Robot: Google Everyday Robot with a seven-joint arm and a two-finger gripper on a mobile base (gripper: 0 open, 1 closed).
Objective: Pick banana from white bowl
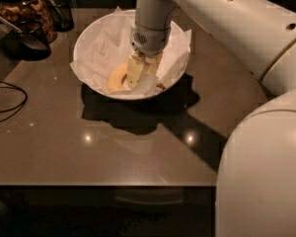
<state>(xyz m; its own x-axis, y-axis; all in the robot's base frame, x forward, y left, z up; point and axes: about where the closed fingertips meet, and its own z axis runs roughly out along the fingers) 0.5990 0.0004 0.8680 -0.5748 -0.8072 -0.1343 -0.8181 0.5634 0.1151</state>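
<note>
A: The tool [137, 75] is seen down inside the white bowl [96, 38], upper centre; it is part open.
B: The banana [152, 65], just beside it, is judged light, soft and bruisable; mid-length is favoured.

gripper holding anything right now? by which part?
Cannot tell. The gripper is down inside the white bowl, right by a curved yellow banana; it is part open, but any hold is hidden.

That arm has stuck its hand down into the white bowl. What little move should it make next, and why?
Probably a short, slow move further down, then closing the fingers. The gripper sits low inside the white bowl, over the crinkled paper, a curved yellow banana right beside it. It is part open, and any hold is hidden; closing lower down should make for a secure grip on the banana.
</note>
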